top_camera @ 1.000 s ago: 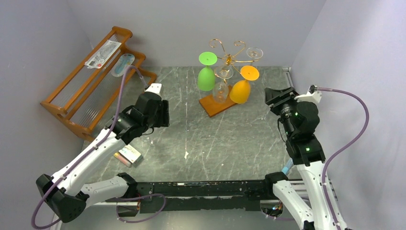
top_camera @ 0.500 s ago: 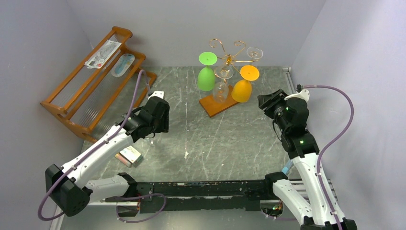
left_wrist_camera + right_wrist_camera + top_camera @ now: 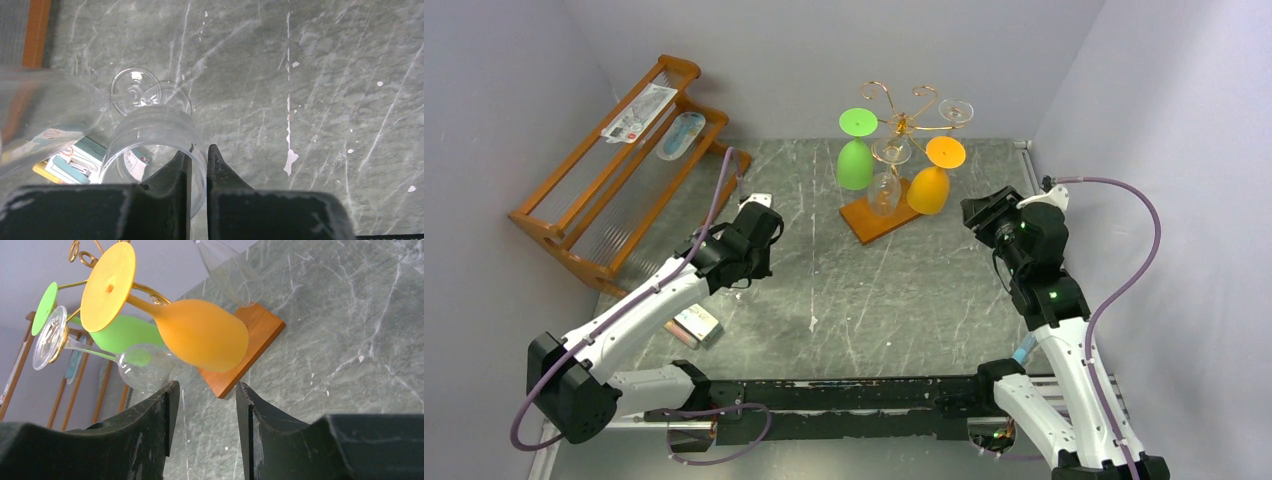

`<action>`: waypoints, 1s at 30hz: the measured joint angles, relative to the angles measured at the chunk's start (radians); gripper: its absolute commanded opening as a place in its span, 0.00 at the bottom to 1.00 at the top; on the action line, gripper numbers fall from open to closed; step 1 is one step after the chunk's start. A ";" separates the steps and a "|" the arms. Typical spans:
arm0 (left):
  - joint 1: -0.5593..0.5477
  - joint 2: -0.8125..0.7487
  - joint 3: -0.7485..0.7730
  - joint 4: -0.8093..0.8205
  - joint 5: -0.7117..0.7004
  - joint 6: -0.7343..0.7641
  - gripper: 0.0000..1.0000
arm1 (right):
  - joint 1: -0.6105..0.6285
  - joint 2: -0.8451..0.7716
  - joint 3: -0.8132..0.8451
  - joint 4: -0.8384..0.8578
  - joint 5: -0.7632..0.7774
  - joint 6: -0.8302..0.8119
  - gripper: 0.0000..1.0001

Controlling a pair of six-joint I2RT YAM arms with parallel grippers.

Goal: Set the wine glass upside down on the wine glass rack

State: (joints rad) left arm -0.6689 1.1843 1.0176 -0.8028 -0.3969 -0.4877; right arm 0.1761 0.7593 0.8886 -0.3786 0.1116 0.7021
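A clear wine glass (image 3: 150, 135) stands upright on the grey marble table. My left gripper (image 3: 199, 150) is shut on the glass's rim, one finger inside the bowl and one outside. In the top view the left gripper (image 3: 744, 272) is left of centre and hides most of the glass. The wine glass rack (image 3: 902, 122) stands at the back on its wooden base (image 3: 864, 220). It carries a green glass (image 3: 854, 162), an orange glass (image 3: 926, 190) and clear ones. My right gripper (image 3: 204, 387) is open and empty, facing the rack from its right.
An orange-brown slatted shelf (image 3: 614, 190) with packets on it stands at the back left. A small printed box (image 3: 694, 325) lies near the left arm, just beside the held glass. A blurred clear object (image 3: 45, 115) sits left of the glass. Walls close in both sides.
My left arm has reached forward and down over the standing glass, and its jaws have gone from open to shut on the rim. The right arm moved down slightly, then stayed still.
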 measured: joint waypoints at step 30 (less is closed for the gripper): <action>-0.001 -0.226 -0.127 0.544 0.492 -0.034 0.05 | 0.009 -0.160 -0.500 0.254 -0.350 0.429 0.62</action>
State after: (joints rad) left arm -0.6697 0.9585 0.8902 -0.2592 0.0956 -0.5217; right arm 0.1848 0.5995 0.3882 -0.1246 -0.2382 1.1309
